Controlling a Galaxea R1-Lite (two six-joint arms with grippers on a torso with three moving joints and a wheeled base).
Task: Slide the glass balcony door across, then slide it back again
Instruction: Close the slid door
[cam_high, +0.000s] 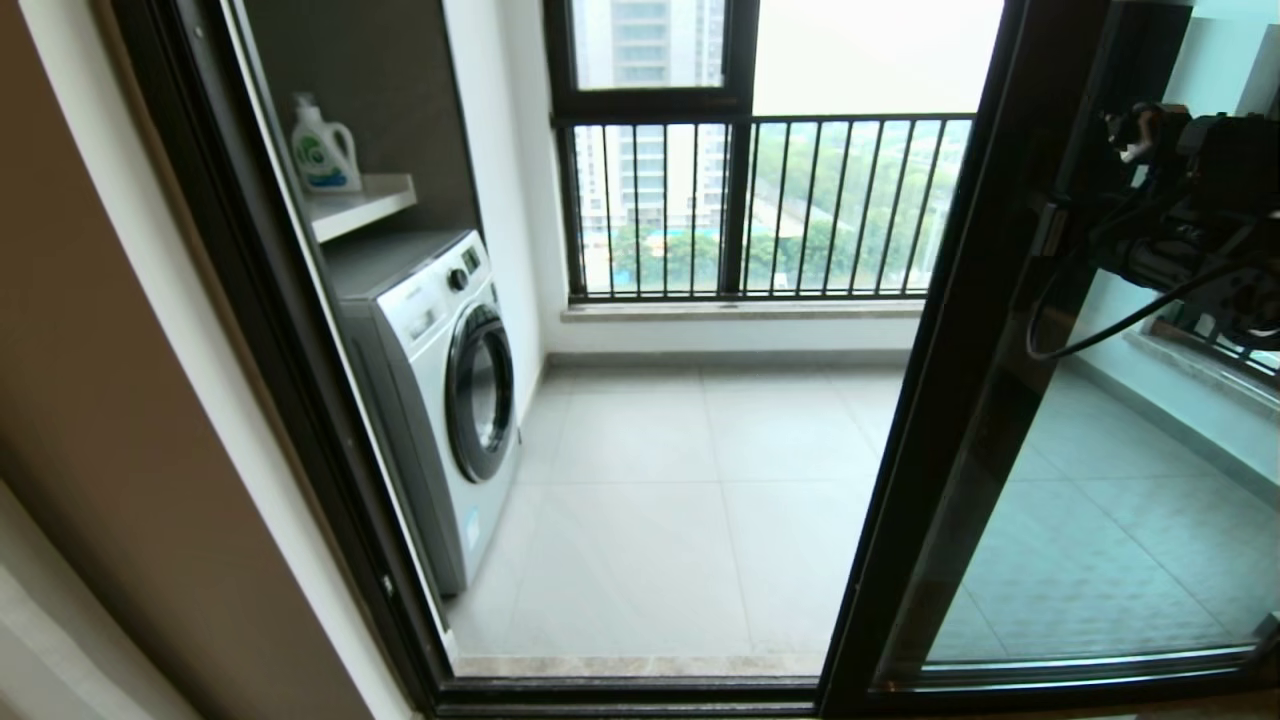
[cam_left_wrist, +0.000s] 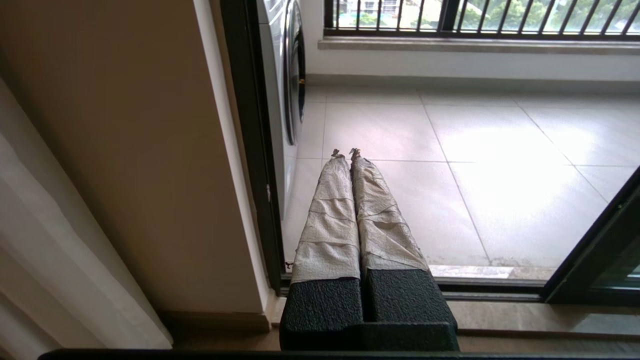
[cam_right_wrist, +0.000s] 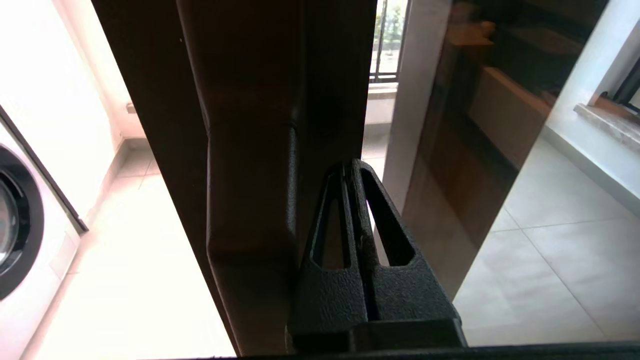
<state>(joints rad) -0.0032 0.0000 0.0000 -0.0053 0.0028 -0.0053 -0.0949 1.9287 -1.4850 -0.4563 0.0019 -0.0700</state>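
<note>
The glass balcony door (cam_high: 1100, 540) stands slid to the right, and its black upright (cam_high: 960, 400) borders the open doorway. In the right wrist view its black bar handle (cam_right_wrist: 250, 175) runs along that upright. My right gripper (cam_right_wrist: 348, 165) is shut with nothing between its fingers, and its tips rest against the frame just beside the handle, on the glass side. In the head view the right gripper (cam_high: 1085, 245) reaches in from the upper right. My left gripper (cam_left_wrist: 346, 152), with tape-wrapped fingers, is shut and empty, low by the left door jamb and pointing over the balcony floor.
A washing machine (cam_high: 440, 400) stands on the balcony's left side under a shelf with a detergent bottle (cam_high: 325, 150). A black window with railing bars (cam_high: 760, 210) closes the far side. The beige wall (cam_high: 120, 400) and a curtain (cam_left_wrist: 50, 260) are at my left. The floor track (cam_left_wrist: 495, 290) crosses the threshold.
</note>
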